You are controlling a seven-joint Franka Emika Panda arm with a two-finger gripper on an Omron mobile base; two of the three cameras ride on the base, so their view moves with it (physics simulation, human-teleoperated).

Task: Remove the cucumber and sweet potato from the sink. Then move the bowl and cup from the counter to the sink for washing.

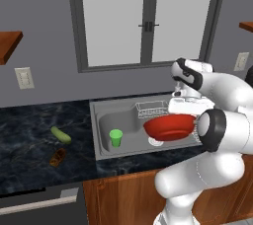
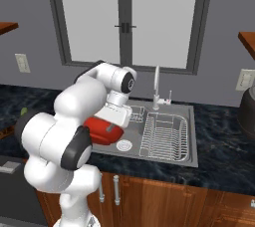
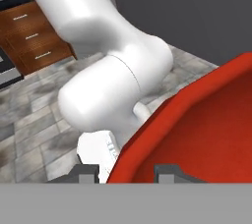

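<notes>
**Red bowl held over the sink, cup already in the basin**

The gripper (image 3: 125,173) is clamped on the rim of the red bowl (image 1: 169,127), one fingertip on each side of the rim wall in the hand view. The bowl hangs tilted above the sink (image 1: 106,115), over the basin's right half, near the round white drain (image 1: 155,141). The green cup (image 1: 116,137) stands upright on the basin floor, toward its left side. On the dark counter (image 1: 29,130) left of the sink lie the cucumber (image 1: 60,134) and, nearer the counter's front edge, the sweet potato (image 1: 58,157), apart from each other. A wire dish rack (image 2: 166,134) fills the sink's right end.
</notes>
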